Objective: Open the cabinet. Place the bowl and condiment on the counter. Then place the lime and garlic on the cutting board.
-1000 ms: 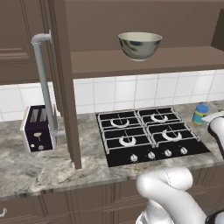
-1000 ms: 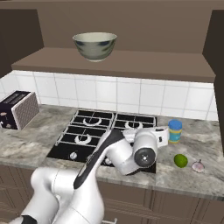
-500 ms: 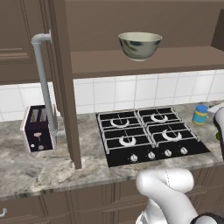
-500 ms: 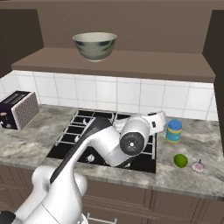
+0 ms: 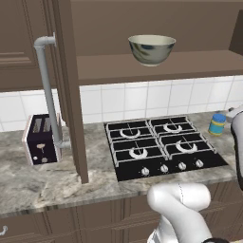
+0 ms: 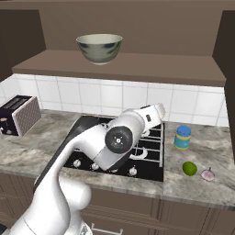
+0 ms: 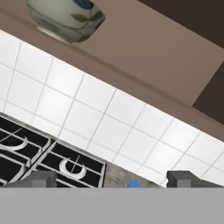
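Dark brown wood dominates — the cabinet (image 5: 66,85) stands open, its door swung out edge-on toward the room with the long grey bar handle (image 5: 47,90) on its outer face; the shelf inside is exposed across both base views.

Grey-beige marbled counter (image 6: 202,188) runs below the white tile backsplash (image 6: 114,96); set into it, a black four-burner hob (image 5: 161,147) with a row of knobs along its front edge.

White arm (image 6: 92,147) rises from the base and reaches over the hob, its wrist near the hob's right rear corner, pointed toward the wall.

Toaster (image 5: 42,140), dark body with pale sides, sits on the counter left of the hob, just behind the open door's lower edge.

Bowl (image 6: 99,48), mottled grey-green outside and cream inside, upright on the cabinet shelf, above the hob; in the hand view it appears at the top left, on the shelf edge.

Condiment (image 6: 182,137) — blue lid, teal-blue body with yellow bands — stands upright on the counter just right of the hob, near the backsplash; a sliver of its blue lid shows low in the hand view between the finger tips.

Lime (image 6: 189,168) lies on the counter in front of the jar, nearer the front edge; garlic (image 6: 208,174), pale and small, just beside the lime on its right, not touching as far as I can tell.

Gripper (image 7: 111,179): the two dark tips sit far apart — jaws wide, nothing between them; it faces the tiles below the shelf.
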Controlling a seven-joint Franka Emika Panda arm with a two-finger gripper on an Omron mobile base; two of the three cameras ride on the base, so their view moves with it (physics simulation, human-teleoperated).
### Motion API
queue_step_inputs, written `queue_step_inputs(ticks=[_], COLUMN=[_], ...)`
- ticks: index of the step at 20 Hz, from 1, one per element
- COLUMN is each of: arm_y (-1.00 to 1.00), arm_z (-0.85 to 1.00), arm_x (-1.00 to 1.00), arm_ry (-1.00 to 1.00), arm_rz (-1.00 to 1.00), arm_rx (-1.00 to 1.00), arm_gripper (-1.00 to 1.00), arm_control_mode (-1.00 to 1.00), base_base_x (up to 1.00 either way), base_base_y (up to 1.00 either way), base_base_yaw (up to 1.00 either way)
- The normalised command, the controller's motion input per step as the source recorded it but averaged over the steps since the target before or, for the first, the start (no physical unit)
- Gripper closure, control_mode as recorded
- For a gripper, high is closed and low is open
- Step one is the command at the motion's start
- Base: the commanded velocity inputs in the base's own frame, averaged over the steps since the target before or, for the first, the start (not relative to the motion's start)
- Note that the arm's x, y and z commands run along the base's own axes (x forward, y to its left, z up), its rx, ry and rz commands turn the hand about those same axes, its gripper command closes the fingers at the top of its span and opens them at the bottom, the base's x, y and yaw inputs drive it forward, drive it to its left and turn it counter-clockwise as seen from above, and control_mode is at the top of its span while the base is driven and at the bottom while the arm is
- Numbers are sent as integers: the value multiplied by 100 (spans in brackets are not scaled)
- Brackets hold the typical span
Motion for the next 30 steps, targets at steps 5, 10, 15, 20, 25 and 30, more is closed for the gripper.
queue_step_inputs(ticks=[5,10,15,20,25,30], arm_y=[26,26,29,25,33,31], arm_z=[42,53,61,49,44,22], arm_x=[-15,-6,-10,-9,-1,0], arm_ry=[2,4,4,0,0,0], arm_rz=[0,5,8,7,25,31], arm_rx=[-9,-8,-14,-12,-17,-21], arm_gripper=[-100,-100,-100,-100,-100,-100], arm_control_mode=[-100,-100,-100,-100,-100,-100], base_base_x=[0,0,0,0,0,0], base_base_y=[0,0,0,0,0,0], base_base_yaw=[0,0,0,0,0,0])
